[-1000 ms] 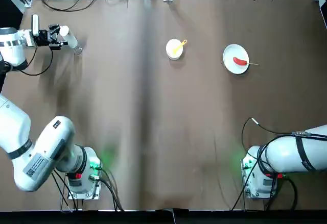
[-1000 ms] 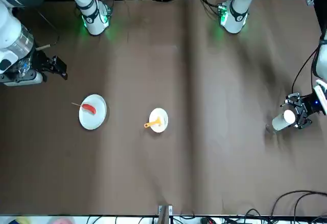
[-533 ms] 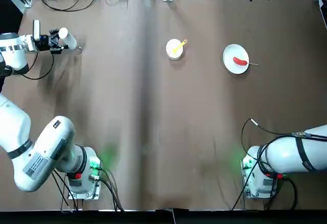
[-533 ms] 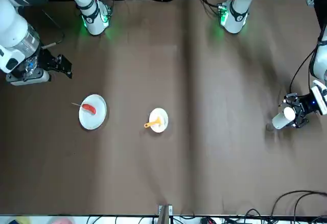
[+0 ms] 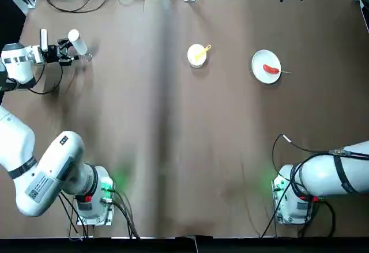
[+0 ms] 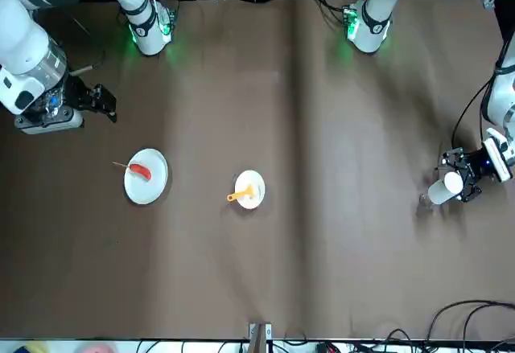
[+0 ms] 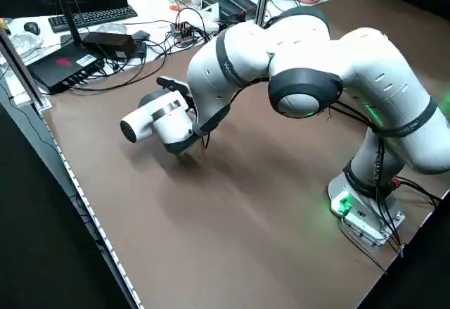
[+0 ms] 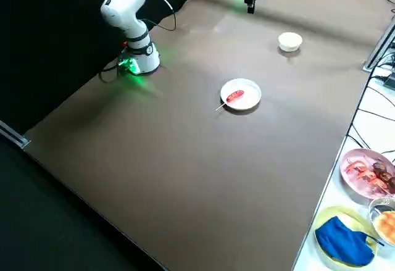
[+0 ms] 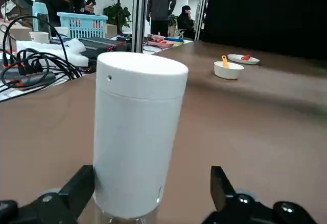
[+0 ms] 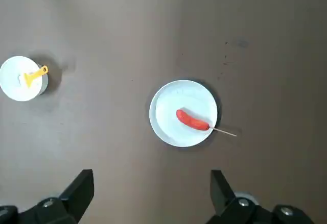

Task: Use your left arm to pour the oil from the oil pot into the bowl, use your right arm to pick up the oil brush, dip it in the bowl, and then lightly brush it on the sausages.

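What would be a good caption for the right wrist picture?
Looking down past the open right gripper at the sausage on its white plate, with the oil brush resting in the bowl.

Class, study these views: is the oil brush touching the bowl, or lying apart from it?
Touching. The top view shows the oil brush resting on the bowl, its handle over the rim; the right wrist view agrees.

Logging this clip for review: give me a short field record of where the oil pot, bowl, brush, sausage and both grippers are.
oil pot: far left of table, between the open fingers of the left gripper
bowl: table centre, far side
brush: resting in bowl
sausage: lying on plate, right of bowl, stick pointing away from the bowl
right gripper: open, raised over the table near the plate, holding nothing
pouring: not yet begun
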`<state>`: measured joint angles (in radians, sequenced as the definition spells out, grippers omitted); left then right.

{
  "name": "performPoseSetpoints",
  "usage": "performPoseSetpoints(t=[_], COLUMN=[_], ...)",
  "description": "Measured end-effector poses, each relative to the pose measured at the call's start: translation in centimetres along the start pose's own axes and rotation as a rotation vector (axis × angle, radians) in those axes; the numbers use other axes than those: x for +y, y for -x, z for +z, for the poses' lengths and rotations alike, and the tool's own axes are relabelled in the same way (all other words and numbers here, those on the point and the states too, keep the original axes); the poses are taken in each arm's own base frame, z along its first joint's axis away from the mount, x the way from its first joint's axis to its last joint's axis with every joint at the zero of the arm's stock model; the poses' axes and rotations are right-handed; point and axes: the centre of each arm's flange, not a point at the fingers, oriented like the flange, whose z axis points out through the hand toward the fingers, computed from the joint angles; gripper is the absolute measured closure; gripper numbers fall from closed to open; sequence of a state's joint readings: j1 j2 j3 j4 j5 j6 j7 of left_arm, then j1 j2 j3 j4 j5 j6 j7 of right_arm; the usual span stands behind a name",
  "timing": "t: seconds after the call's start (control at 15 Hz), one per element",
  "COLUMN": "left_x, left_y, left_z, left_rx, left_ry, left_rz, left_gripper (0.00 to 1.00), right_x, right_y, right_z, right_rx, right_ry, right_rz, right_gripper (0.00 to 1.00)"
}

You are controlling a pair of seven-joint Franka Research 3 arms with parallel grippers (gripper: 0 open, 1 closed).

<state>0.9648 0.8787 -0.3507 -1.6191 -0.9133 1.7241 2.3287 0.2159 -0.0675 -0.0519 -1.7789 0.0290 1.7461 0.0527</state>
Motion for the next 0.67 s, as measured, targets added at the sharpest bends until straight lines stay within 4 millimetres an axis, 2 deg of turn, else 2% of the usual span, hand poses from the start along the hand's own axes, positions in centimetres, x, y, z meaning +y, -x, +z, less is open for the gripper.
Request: performPoseSetpoints(t=[0.67], left_x=[-0.36], left_y=[-0.10], left_z=[-0.12], left_rx=[-0.009], left_ry=[-0.020], left_rz=[0.054], left_gripper=[0.00], right_x=[-0.85], right_y=[0.20], right_z=[0.14], right_rx=[-0.013], right_ry=[0.000], right_rz=[-0.016], right_gripper=[0.00])
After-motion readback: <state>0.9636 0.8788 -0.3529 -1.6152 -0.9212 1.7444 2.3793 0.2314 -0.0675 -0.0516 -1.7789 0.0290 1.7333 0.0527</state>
